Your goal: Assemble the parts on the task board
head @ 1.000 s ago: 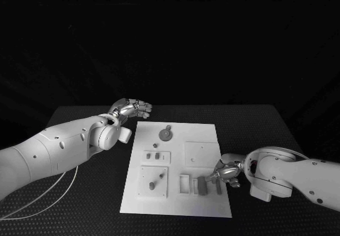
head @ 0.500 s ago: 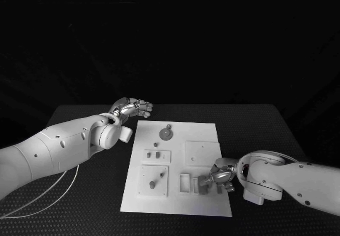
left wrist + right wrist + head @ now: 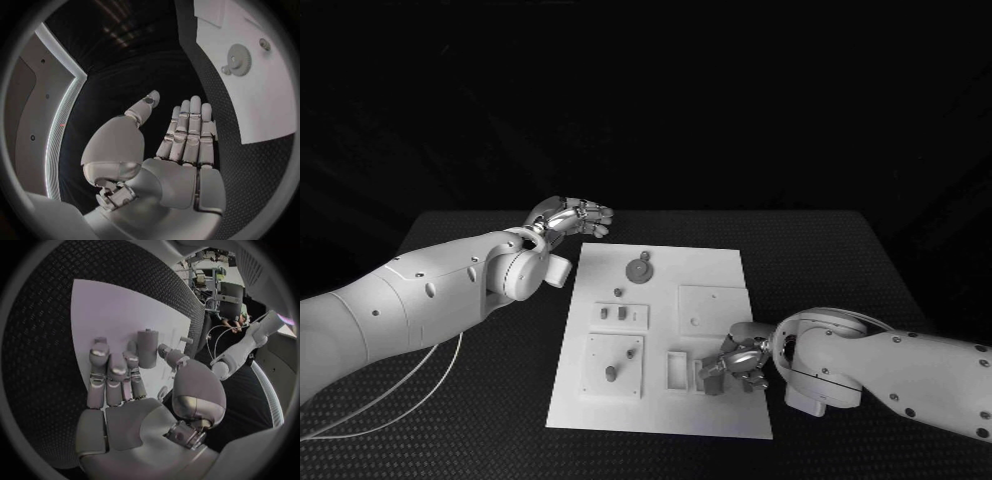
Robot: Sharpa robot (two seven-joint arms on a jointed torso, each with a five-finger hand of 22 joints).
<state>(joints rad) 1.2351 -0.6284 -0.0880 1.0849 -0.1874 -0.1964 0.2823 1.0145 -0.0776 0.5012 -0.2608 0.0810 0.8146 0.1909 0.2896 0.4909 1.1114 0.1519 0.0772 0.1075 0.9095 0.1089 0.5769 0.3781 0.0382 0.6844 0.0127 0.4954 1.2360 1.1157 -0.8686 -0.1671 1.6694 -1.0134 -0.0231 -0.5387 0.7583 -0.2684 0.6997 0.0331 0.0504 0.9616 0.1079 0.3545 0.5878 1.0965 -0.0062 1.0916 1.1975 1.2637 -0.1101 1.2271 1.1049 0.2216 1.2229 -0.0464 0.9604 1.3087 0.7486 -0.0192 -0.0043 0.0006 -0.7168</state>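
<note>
Partly hidden by its own fingers, a dark part [image 3: 710, 376] stands free under the right hand [image 3: 740, 360] at the task board's [image 3: 711, 265] lower right. Left of the board's top, the left hand [image 3: 568, 217] is held released over the counter [image 3: 819, 260], grasping nothing.

A black table [image 3: 473, 400] with a fine woven texture spreads across the lower half of the head view, its far edge meeting a dark background. A thin white cable [image 3: 401, 405] loops over the table's near left corner. In both wrist views the same textured black surface curves around the edges.
</note>
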